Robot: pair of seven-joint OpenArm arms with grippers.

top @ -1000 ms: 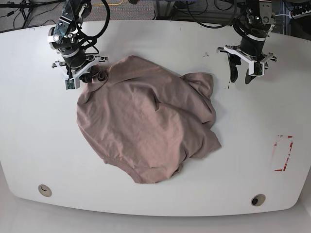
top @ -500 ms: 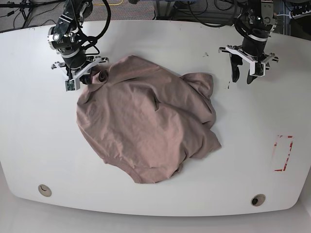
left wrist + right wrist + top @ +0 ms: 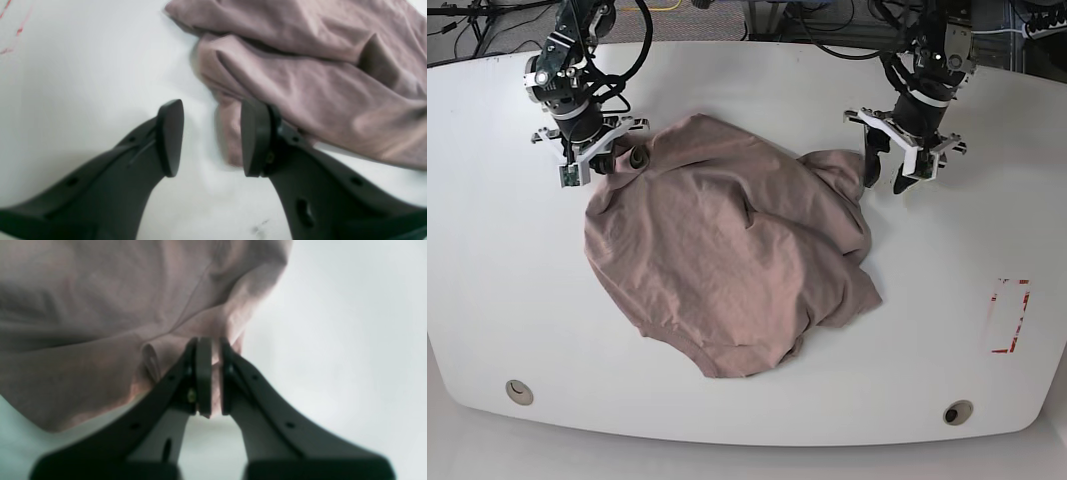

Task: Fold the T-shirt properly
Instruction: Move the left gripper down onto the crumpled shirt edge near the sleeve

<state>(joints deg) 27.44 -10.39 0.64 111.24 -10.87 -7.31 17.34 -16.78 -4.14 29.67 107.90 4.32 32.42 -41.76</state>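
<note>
The mauve-tan T-shirt lies crumpled and wrinkled in the middle of the white table. My right gripper sits at the shirt's far-left corner; the right wrist view shows this gripper shut on a fold of the T-shirt. My left gripper hangs open at the shirt's far-right edge. In the left wrist view that gripper has its jaws partly open well above the table. An edge of the T-shirt lies beside its right finger, and nothing is gripped.
A red-outlined rectangle is marked on the table at the right. Two round holes sit near the front edge. Cables and stands crowd the area behind the table's back edge.
My left arm has swung left from the bare table to the shirt's far-right edge, jaws still open. The right gripper keeps its hold on the far-left corner.
</note>
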